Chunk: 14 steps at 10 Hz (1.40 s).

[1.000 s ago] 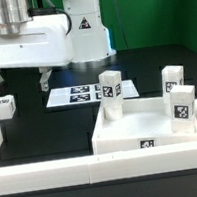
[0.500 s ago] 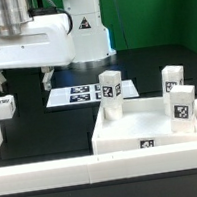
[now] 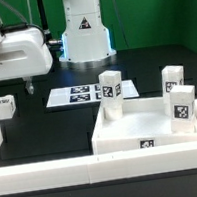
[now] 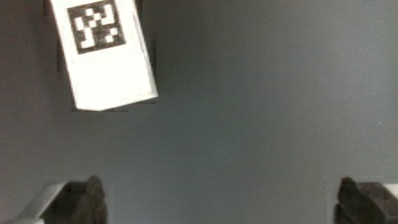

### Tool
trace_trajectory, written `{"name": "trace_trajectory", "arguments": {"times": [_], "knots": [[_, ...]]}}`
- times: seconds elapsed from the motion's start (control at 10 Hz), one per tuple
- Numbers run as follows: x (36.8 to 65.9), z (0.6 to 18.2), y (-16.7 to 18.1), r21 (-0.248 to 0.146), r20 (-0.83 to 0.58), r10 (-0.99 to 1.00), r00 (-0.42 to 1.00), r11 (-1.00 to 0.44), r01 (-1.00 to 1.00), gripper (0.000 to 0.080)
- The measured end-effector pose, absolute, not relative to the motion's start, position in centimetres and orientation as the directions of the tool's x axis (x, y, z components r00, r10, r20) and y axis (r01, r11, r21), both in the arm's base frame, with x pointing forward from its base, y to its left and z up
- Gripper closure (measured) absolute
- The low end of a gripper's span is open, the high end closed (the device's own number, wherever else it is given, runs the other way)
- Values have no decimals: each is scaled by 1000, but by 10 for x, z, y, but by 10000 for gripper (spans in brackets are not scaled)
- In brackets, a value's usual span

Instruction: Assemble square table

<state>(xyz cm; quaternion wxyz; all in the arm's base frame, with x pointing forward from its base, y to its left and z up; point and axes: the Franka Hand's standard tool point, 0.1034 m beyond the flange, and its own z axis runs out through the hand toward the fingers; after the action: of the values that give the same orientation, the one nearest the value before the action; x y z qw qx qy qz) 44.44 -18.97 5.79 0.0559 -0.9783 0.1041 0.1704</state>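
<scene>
Where the dark desk (image 3: 49, 118) carries the parts: one square table slab (image 3: 141, 126), lying underside up at the exterior view's right, three tagged legs (image 3: 111, 95) standing upright in its corners; a fourth leg (image 3: 5, 106) lies loose at the exterior view's left, under the arm. One marker board (image 3: 78, 93). White border rails (image 3: 96, 167) in front. Jaws (image 4: 222, 200) spread wide apart, empty, beside the loose leg (image 4: 107, 50). Green wall behind.
</scene>
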Motion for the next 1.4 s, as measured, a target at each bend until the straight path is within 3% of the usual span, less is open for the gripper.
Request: {"name": "trace_trajectory", "arguments": {"times": [0.2, 0.3, 0.4, 0.5, 1.0, 1.2, 1.4], "knots": [[438, 57, -184, -95, -499, -140, 855, -972, -215, 151], [439, 55, -187, -87, -545, -108, 831, -979, -184, 151], [444, 53, -196, -40, -544, -56, 837, -995, -93, 151], [446, 50, -193, -22, -531, -41, 846, -998, -62, 151], [443, 46, -193, -24, -551, -33, 834, -998, -55, 151], [431, 43, -203, -12, -658, -27, 752, -999, -46, 151], [425, 43, -207, -24, -746, -31, 665, -997, -74, 151]]}}
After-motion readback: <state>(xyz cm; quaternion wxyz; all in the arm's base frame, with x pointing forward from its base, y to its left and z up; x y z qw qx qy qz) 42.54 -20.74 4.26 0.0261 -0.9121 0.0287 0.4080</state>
